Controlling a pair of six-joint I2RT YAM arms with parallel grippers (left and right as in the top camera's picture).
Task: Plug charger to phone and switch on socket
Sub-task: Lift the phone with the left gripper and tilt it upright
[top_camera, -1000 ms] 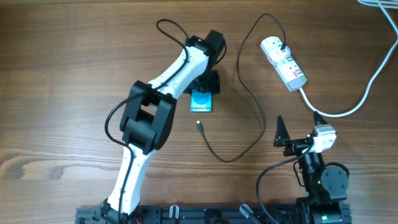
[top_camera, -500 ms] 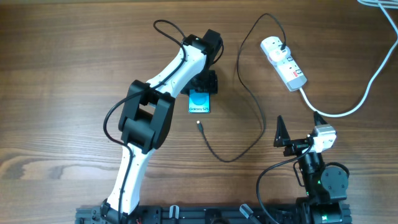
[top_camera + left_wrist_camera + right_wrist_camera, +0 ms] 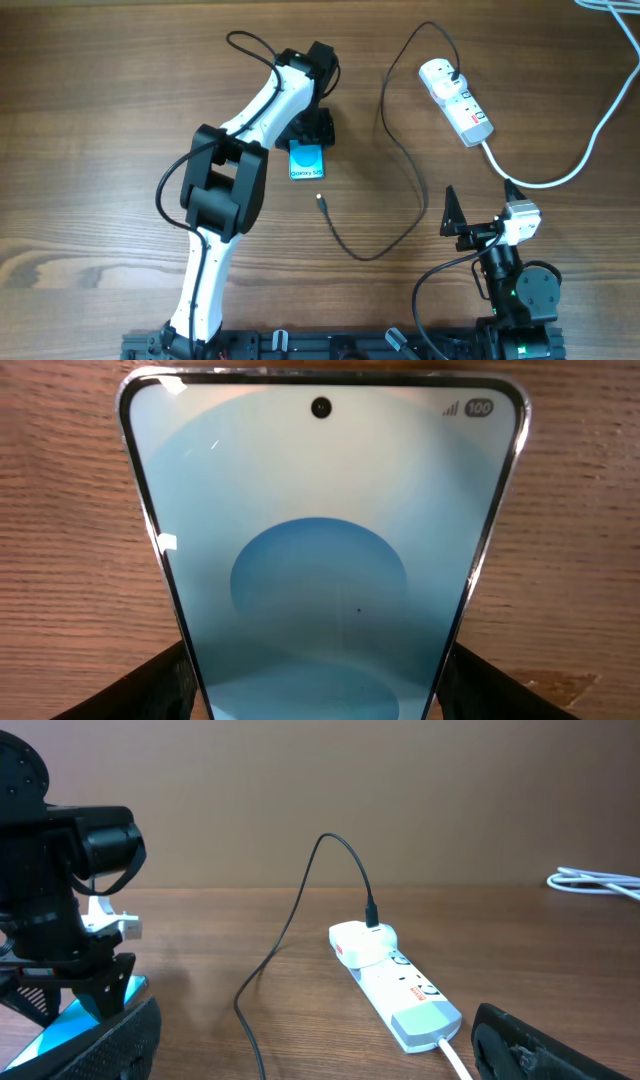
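Note:
The phone (image 3: pixel 307 161), teal-blue with a white "Galaxy" strip, sits at the table's middle, and my left gripper (image 3: pixel 312 130) is shut on its far end. In the left wrist view the phone (image 3: pixel 320 540) fills the frame between my two fingers (image 3: pixel 320 695). The charger cable (image 3: pixel 415 190) runs from the socket (image 3: pixel 456 100) in a long loop. Its metal tip (image 3: pixel 320 199) lies loose on the wood just below the phone, apart from it. My right gripper (image 3: pixel 481 203) is open and empty at the front right. The right wrist view shows the socket (image 3: pixel 400 990) and the charger cable (image 3: pixel 290 930) beyond my right gripper (image 3: pixel 320 1060).
A thick white cord (image 3: pixel 600 120) curves from the socket to the table's right edge. A second white cord (image 3: pixel 600 882) lies at the far right. The left arm's black cable (image 3: pixel 250 45) loops above its wrist.
My left gripper has moved left with the phone in it, so the phone now lies further from the cable tip. The right arm, cable and socket have not moved.

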